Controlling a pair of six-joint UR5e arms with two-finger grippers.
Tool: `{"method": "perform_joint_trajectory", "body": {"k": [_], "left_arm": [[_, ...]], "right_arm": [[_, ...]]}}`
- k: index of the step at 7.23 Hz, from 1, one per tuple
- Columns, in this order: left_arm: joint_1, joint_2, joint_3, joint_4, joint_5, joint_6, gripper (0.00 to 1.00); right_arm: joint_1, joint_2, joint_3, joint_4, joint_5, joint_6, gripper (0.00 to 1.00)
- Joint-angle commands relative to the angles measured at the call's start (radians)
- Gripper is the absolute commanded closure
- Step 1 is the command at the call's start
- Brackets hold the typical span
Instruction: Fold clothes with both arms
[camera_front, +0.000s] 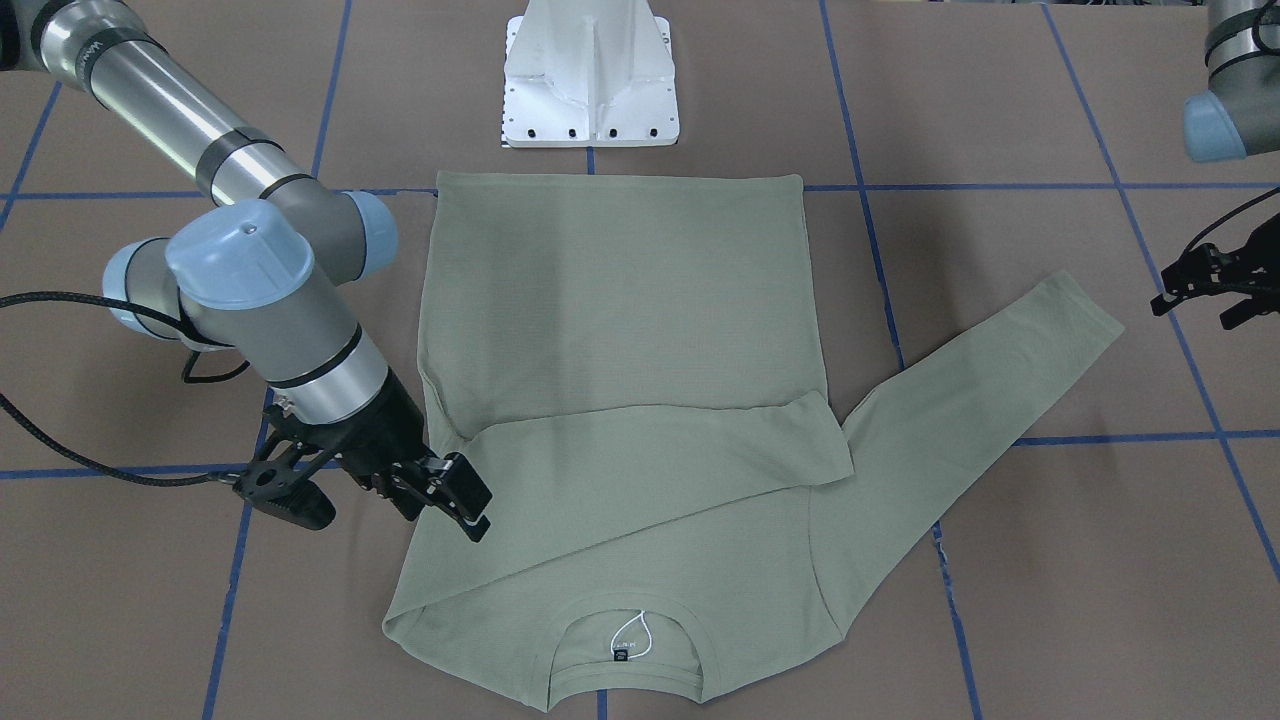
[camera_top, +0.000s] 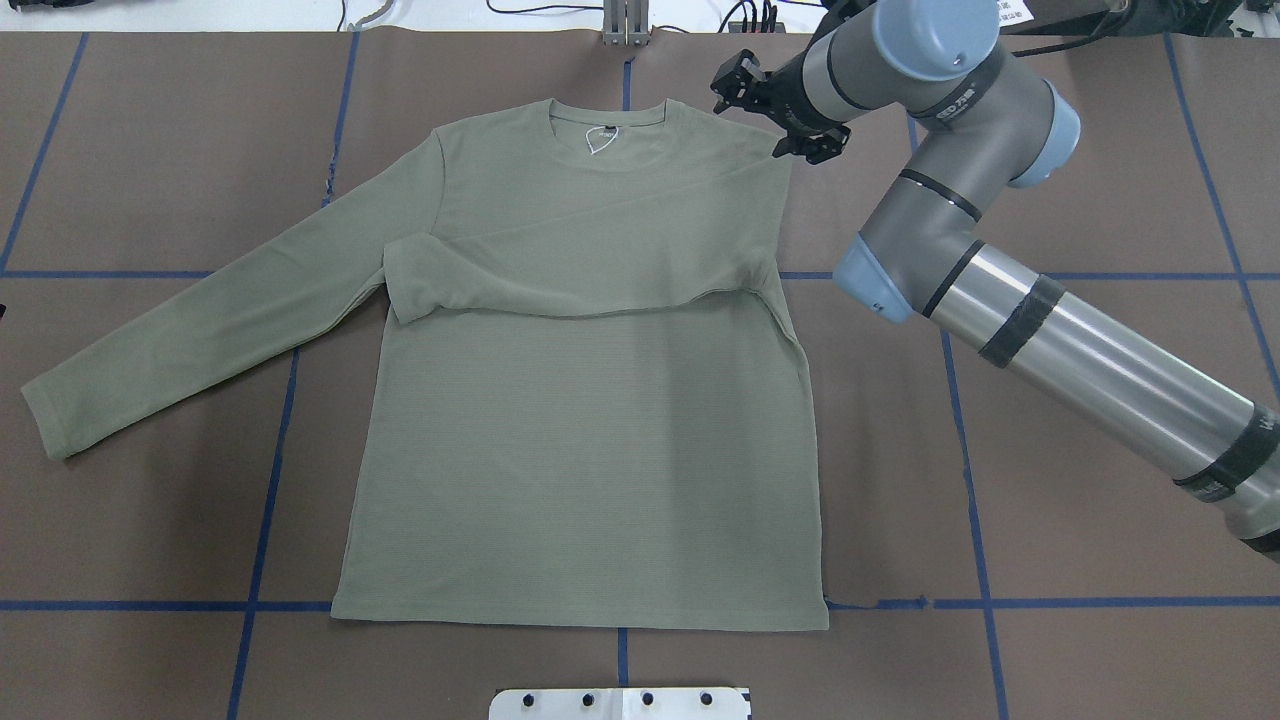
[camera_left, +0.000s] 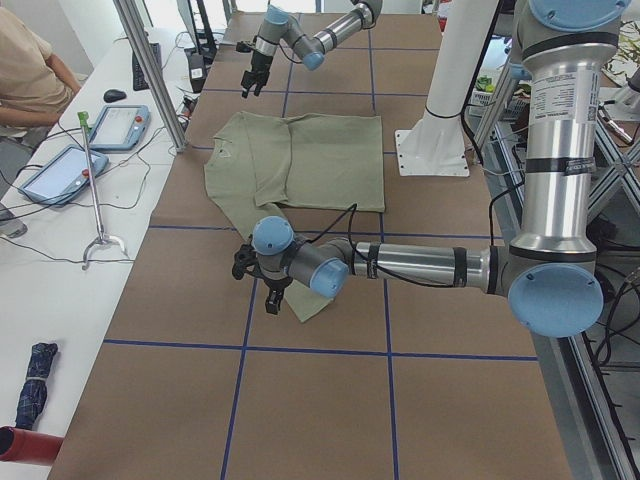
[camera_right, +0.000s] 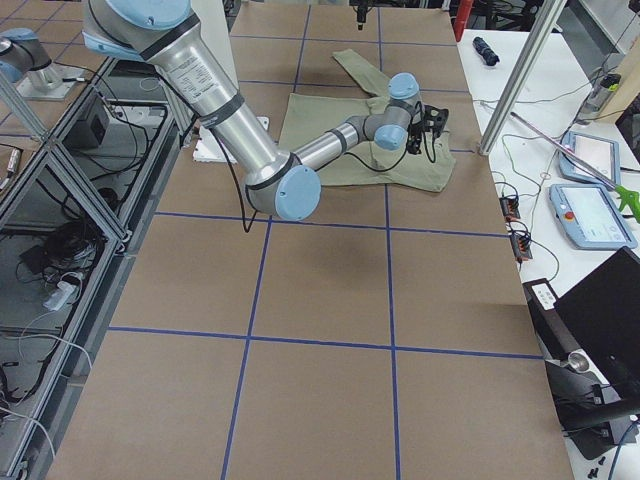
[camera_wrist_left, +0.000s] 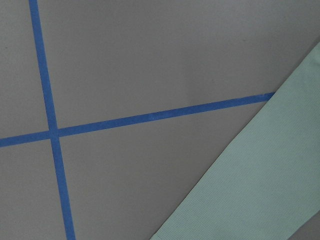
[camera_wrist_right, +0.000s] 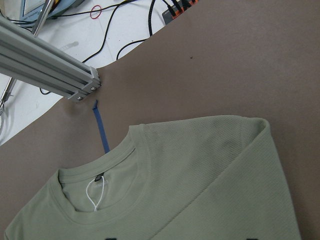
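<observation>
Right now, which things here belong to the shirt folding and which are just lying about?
Job: green shirt, right pincer, left pincer, both open and empty.
Just there: white pedestal base, folded umbrella, control tablet.

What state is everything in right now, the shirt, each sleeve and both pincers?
shirt, flat on the table, partly folded.
right sleeve, folded across the shirt's front.
left sleeve, spread out sideways.
right pincer, open, empty, beside the shirt.
left pincer, near the left sleeve's end, open, empty.
</observation>
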Motion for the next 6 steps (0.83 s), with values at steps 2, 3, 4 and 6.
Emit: {"method": "perform_joint_trajectory", "body": {"k": [2,3,4,6], "left_arm": [[0.049,-0.003,0.126,-0.117,0.001,-0.005,0.17],[0.051,-0.009,0.151,-0.127,-0.001,-0.037,0.18],[0.063,-0.009,0.15,-0.128,-0.007,-0.04,0.19],[0.121,-0.008,0.15,-0.127,-0.008,-0.045,0.2]], "right_arm": [[0.057,-0.055,0.016,0.002,0.108,-0.132,0.1],[0.057,-0.055,0.02,0.003,0.118,-0.131,0.09],[0.057,-0.06,0.037,0.002,0.132,-0.13,0.08],[0.057,-0.062,0.039,0.002,0.141,-0.131,0.08]]}}
